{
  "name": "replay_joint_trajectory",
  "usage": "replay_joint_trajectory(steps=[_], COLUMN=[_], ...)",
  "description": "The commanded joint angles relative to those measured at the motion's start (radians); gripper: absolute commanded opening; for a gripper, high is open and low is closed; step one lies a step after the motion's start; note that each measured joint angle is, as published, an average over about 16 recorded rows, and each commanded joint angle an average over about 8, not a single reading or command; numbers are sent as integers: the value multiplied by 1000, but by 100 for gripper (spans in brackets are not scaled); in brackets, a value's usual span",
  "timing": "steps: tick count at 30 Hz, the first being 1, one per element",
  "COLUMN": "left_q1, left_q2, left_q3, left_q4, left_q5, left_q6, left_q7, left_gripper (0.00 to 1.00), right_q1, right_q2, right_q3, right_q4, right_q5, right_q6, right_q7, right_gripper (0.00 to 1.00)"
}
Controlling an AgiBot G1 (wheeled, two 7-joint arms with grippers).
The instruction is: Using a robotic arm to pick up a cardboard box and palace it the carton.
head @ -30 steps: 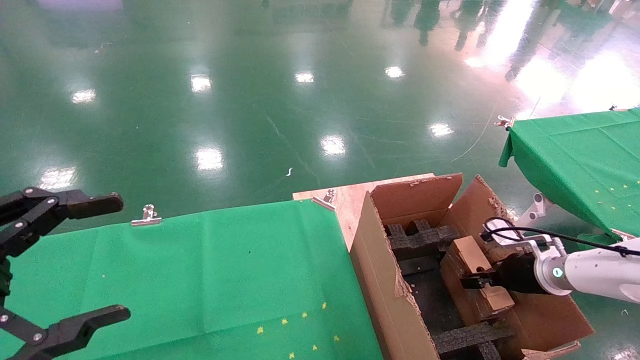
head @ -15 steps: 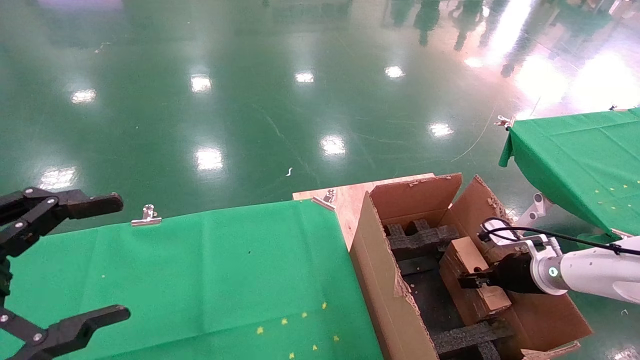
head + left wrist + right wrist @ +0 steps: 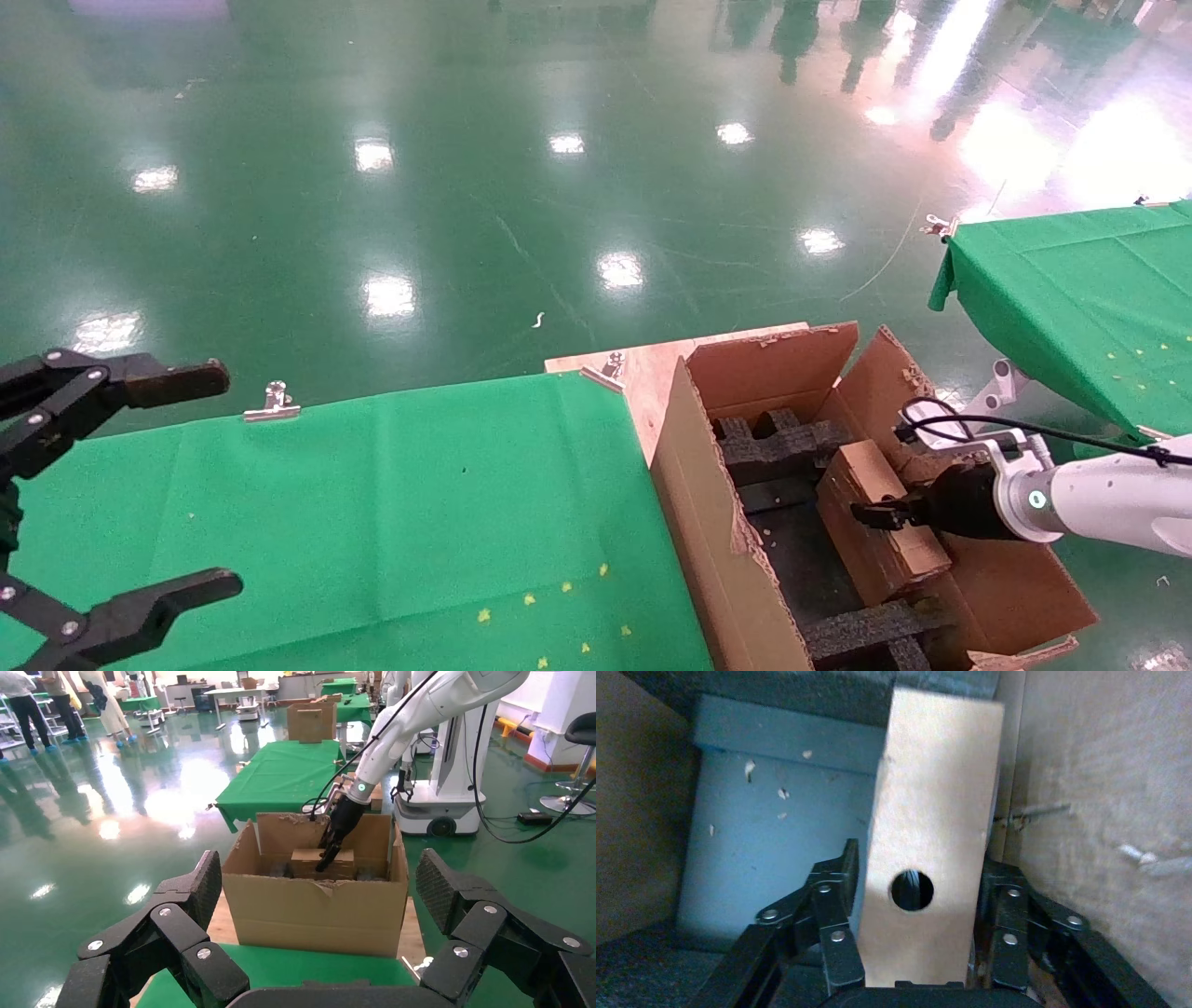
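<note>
The right hand is opening across the cardboard box, inside the carton against its far wall. The box looks light and stiff; its taped faces may be slick, so the mid-side hold suits. The left hand hangs spread over the desk

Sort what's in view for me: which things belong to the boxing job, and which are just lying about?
In the job:
- right gripper, opening at the cardboard box
- the carton, with the box down inside it beside the black foam inserts

Just lying about:
- left gripper, open, parked over the green table
- second green table
- metal clip on the table edge
</note>
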Motion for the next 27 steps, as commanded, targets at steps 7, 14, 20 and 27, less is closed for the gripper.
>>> replay_joint_trajectory(steps=[7, 14, 20, 27], left_q1=[0, 0, 0, 0], left_q2=[0, 0, 0, 0], left_q3=[0, 0, 1, 1], left_q4=[0, 0, 0, 0], left_q5=[0, 0, 0, 0], left_q6=[0, 0, 0, 0], left_q7=[0, 0, 0, 0], left_gripper=[100, 100, 100, 100], right_q1=[44, 144, 261, 368], right_q2=[36, 75, 107, 153], right_q3=[-1, 2, 25, 101], right_q4=[50, 128, 253, 479], right_q5=[-26, -89, -150, -150], right_q6=[9, 42, 49, -28], right_q7=[-7, -21, -63, -252], right_gripper=[100, 100, 100, 100])
